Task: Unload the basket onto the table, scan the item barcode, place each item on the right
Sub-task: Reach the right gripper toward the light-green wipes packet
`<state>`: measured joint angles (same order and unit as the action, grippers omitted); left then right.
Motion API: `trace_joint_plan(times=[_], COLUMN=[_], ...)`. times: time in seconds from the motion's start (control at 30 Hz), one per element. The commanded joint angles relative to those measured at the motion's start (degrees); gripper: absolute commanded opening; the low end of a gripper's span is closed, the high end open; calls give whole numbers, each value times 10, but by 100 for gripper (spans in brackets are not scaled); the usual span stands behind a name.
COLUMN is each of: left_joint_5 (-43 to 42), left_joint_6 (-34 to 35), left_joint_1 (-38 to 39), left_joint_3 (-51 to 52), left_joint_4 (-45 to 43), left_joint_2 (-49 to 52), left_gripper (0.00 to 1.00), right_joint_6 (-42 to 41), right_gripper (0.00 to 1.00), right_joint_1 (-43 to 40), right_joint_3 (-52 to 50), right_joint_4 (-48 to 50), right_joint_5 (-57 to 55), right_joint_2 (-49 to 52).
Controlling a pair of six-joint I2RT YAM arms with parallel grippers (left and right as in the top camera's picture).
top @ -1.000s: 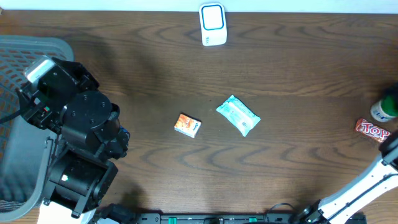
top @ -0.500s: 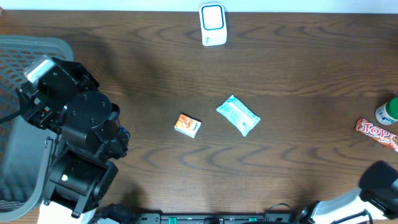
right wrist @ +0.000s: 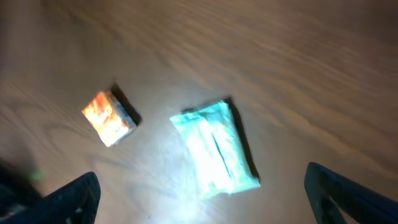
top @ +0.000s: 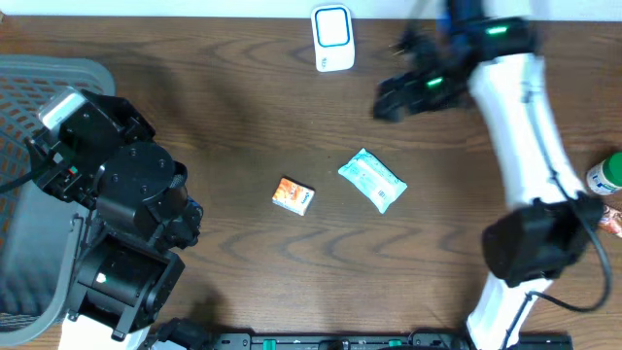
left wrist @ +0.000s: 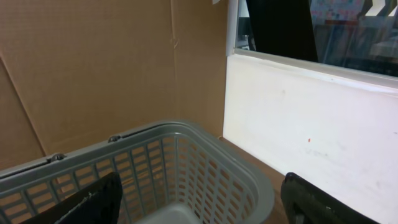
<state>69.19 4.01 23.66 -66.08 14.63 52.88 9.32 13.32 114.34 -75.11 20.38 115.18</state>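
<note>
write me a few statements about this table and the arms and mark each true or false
1. In the overhead view the small orange cardboard box lies left of the pale teal soft plastic packet. True.
2. The right arm's fingers are clamped on the packet. False: they stand wide apart with nothing between them.
3. The white plastic scanner stands at the far edge of the dark wooden table. True.
4. The grey plastic mesh basket sits at the table's right end. False: it is at the left end, by the left arm.

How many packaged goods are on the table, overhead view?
4: small orange box mid-table; pale teal packet right of it; green-capped bottle at right edge; red wrapper below it, mostly hidden.
</note>
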Motion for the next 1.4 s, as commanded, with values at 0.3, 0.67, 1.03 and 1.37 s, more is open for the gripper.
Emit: trace_joint_plan(times=[0.3,0.67,1.03,1.37], left_joint_5=[9,9,9,9], left_joint_6=[-7,-7,-7,-7], left_joint_1=[-2,-2,-2,-2], left_joint_3=[0,0,0,0], left_joint_4=[-1,-1,-1,-1], left_joint_2=[0,0,0,0], left_gripper=[82,82,82,82], right_joint_6=[133,236,268,268], right_gripper=[99,88,78,64], right_joint_1=[37,35,26,25], right_joint_3=[-22,-27,-39,-106], right_joint_4=[40,-10,-21,33], right_joint_5=[22,16,5,9], right_joint_2=[154,207,209,209])
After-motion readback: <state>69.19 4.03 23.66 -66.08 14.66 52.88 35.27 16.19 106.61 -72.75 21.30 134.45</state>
